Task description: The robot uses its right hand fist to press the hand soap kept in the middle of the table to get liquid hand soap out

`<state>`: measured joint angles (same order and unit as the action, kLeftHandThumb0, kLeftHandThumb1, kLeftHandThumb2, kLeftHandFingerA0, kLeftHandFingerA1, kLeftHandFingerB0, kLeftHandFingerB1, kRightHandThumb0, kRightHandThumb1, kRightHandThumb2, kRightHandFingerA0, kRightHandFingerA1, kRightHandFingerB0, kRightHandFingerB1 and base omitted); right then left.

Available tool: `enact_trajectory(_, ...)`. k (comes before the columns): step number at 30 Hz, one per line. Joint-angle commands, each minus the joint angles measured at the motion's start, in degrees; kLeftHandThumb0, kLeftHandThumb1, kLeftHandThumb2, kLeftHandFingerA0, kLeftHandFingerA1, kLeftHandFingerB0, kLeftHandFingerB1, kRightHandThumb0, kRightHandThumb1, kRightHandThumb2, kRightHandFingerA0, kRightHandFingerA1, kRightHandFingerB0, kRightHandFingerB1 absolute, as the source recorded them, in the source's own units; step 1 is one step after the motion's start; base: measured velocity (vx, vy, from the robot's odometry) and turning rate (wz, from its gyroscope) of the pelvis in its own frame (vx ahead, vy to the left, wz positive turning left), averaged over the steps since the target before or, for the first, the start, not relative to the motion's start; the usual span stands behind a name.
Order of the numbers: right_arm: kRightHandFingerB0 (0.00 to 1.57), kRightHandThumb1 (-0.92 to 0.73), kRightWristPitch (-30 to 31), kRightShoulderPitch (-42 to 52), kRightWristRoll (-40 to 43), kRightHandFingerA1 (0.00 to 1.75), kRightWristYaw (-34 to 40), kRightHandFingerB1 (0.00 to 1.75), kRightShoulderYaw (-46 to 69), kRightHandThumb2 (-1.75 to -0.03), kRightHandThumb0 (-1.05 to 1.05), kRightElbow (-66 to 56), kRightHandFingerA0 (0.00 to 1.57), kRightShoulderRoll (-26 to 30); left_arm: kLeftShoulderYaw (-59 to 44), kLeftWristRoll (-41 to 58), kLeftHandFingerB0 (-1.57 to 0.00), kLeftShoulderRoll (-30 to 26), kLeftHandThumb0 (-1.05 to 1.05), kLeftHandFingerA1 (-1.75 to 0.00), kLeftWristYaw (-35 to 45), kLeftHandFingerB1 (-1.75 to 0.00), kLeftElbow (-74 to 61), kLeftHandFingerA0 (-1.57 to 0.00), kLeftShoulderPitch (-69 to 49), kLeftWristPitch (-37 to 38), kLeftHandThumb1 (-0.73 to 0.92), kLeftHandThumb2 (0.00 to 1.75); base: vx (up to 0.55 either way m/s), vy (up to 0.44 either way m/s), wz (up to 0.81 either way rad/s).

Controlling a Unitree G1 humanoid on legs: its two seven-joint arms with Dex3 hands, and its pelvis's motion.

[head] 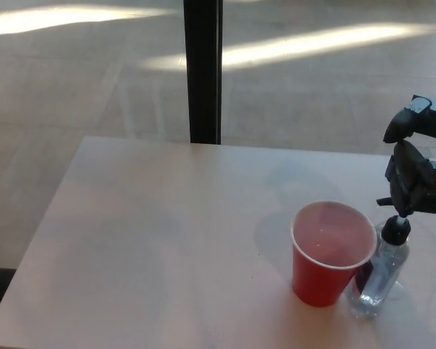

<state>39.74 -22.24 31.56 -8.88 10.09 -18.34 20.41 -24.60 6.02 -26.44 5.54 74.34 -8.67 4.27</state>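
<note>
In the head view, a pale table (pixel 167 240) fills the lower part of the frame, its far edge running across the middle of the picture. On it, at the lower right, stands a red cup (pixel 330 254), upright and open at the top, with a whitish rim and a pinkish inside. Just to the right of the cup, touching or nearly touching its side, stands the soap (pixel 381 273), a clear pump bottle with a black collar and pump head; the bottle sits upright near the right edge of the frame, and a dark label shows through its lower body beside the cup. The right hand (pixel 414 178) comes in from the right edge of the frame at mid height, black and bulky, and sits directly over the pump head, covering most of it so that only the nozzle's tip to the left of the hand and the collar below show. Its fingers look curled in, but whether they are fully closed into a fist or partly apart cannot be told, as the hand is cut off by the frame edge. A further black part of the arm shows above it at the upper right. The left hand does not show. Beyond the table, a black post (pixel 202 69) rises from the far edge at the upper middle, and the floor (pixel 73 80) behind carries bright bands of light across the top of the frame.
</note>
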Motion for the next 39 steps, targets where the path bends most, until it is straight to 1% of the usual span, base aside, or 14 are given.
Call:
enact_trajectory(1, 0.71, -0.57, 3.0, 1.6, -0.2, 1.75, 0.7, 1.67, 0.4, -1.29, -0.14, -1.5, 1.03, 0.1, 0.1, 0.7, -0.48, -0.5, -0.57, -0.63, -1.1, -0.49, -0.1, -0.65, 0.3, -0.3, 0.72, 0.62, 0.00, 0.000, 0.00)
enact_trajectory(2, 0.70, -0.54, 2.2, 2.5, -0.5, 1.75, 0.3, 1.67, 0.1, -1.33, -0.14, -1.4, 1.03, -0.1, 0.2, 0.6, -0.43, -0.6, -0.59, -0.71, -0.5, -0.60, -0.1, -0.59, 0.1, 0.1, 0.57, 0.94, 0.00, 0.000, 0.00)
enact_trajectory(3, 0.71, -0.54, 1.8, 3.2, -0.9, 1.75, 0.2, 1.66, -0.2, -1.33, -0.15, -1.5, 1.03, -0.1, 0.0, 0.8, -0.48, -0.5, -0.59, -0.65, -0.9, -0.49, -0.2, -0.66, 0.1, 0.1, 0.72, 0.62, 0.00, 0.000, 0.00)
enact_trajectory(9, 0.73, -0.52, 1.2, 4.8, -1.0, 1.75, 0.3, 1.66, 0.3, -1.35, -0.15, -1.3, 1.03, -0.8, 0.0, 0.9, -0.45, -0.6, -0.59, -0.62, 0.2, -0.48, 0.0, -0.63, 0.0, 0.4, 0.74, 0.62, 0.00, 0.000, 0.00)
enact_trajectory(15, 0.70, -0.50, 1.1, 6.6, -1.6, 1.75, -0.2, 1.73, 0.3, -1.38, -0.17, -0.9, 1.00, -0.3, 0.2, 0.8, -0.47, -0.5, -0.61, -0.64, 0.2, -0.49, -0.1, -0.67, 0.1, 0.4, 0.75, 0.63, 0.00, 0.000, 0.00)
enact_trajectory(20, 0.72, -0.53, 1.0, 7.7, -2.1, 1.75, -0.4, 1.71, -0.3, -1.36, -0.16, 0.0, 1.01, -0.5, 0.3, 0.7, -0.46, -0.5, -0.62, -0.62, 0.4, -0.48, -0.3, -0.64, -0.2, 0.9, 0.76, 0.63, 0.00, 0.000, 0.00)
enact_trajectory(25, 0.71, -0.55, -0.7, 8.8, -2.1, 1.75, -1.2, 1.72, -0.3, -1.32, -0.17, 2.2, 1.01, -1.1, 0.4, 0.6, -0.47, -0.6, -0.62, -0.64, -0.2, -0.49, -0.1, -0.67, 0.0, 0.7, 0.76, 0.63, 0.00, 0.000, 0.00)
enact_trajectory(26, 0.71, -0.55, -1.9, 9.2, -2.5, 1.75, -2.0, 1.72, -0.7, -1.33, -0.16, 3.0, 1.01, -0.9, 0.4, 0.6, -0.49, -0.5, -0.63, -0.64, -0.6, -0.48, 0.1, -0.68, 0.2, 0.4, 0.76, 0.63, 0.00, 0.000, 0.00)
enact_trajectory(30, 0.69, -0.52, -3.5, 10.9, -3.5, 1.75, -1.3, 1.72, -1.5, -1.38, -0.17, 4.7, 1.00, -1.3, 0.6, 0.7, -0.46, -0.7, -0.62, -0.61, 0.3, -0.48, -0.3, -0.64, 0.2, 0.3, 0.77, 0.62, 0.00, 0.000, 0.00)
enact_trajectory(32, 0.70, -0.54, -5.0, 11.2, -3.2, 1.75, -1.7, 1.73, -1.4, -1.28, -0.20, 6.1, 0.99, -1.9, 0.4, 0.8, -0.45, -0.6, -0.62, -0.61, 0.7, -0.48, 0.0, -0.63, 0.2, 0.6, 0.77, 0.63, 0.00, 0.000, 0.00)
enact_trajectory(33, 0.70, -0.54, -5.5, 11.5, -3.4, 1.75, -1.7, 1.73, -1.5, -1.28, -0.20, 6.4, 1.00, -2.0, 0.5, 0.6, -0.43, -0.7, -0.63, -0.61, 1.1, -0.49, 0.1, -0.61, 0.0, 0.8, 0.77, 0.63, 0.00, 0.000, 0.00)
enact_trajectory(34, 0.70, -0.54, -5.7, 11.6, -3.6, 1.75, -1.4, 1.72, -1.6, -1.27, -0.19, 6.5, 1.00, -2.2, 0.7, 0.5, -0.44, -0.7, -0.64, -0.61, 1.1, -0.49, 0.0, -0.63, 0.0, 0.9, 0.77, 0.63, 0.00, 0.000, 0.00)
enact_trajectory(35, 0.70, -0.53, -6.0, 11.7, -3.9, 1.75, -0.7, 1.72, -1.9, -1.32, -0.17, 6.5, 1.01, -2.7, 0.8, 0.5, -0.46, -0.6, -0.62, -0.61, 0.8, -0.49, -0.1, -0.64, -0.1, 1.0, 0.77, 0.63, 0.00, 0.000, 0.00)
enact_trajectory(39, 0.70, -0.54, -6.9, 12.0, -3.6, 1.75, -0.1, 1.72, -2.0, -1.34, -0.15, 6.8, 1.03, -4.2, 0.9, 0.5, -0.47, -0.6, -0.63, -0.62, 0.4, -0.50, -0.3, -0.64, 0.0, 0.7, 0.77, 0.63, 0.00, 0.000, 0.00)
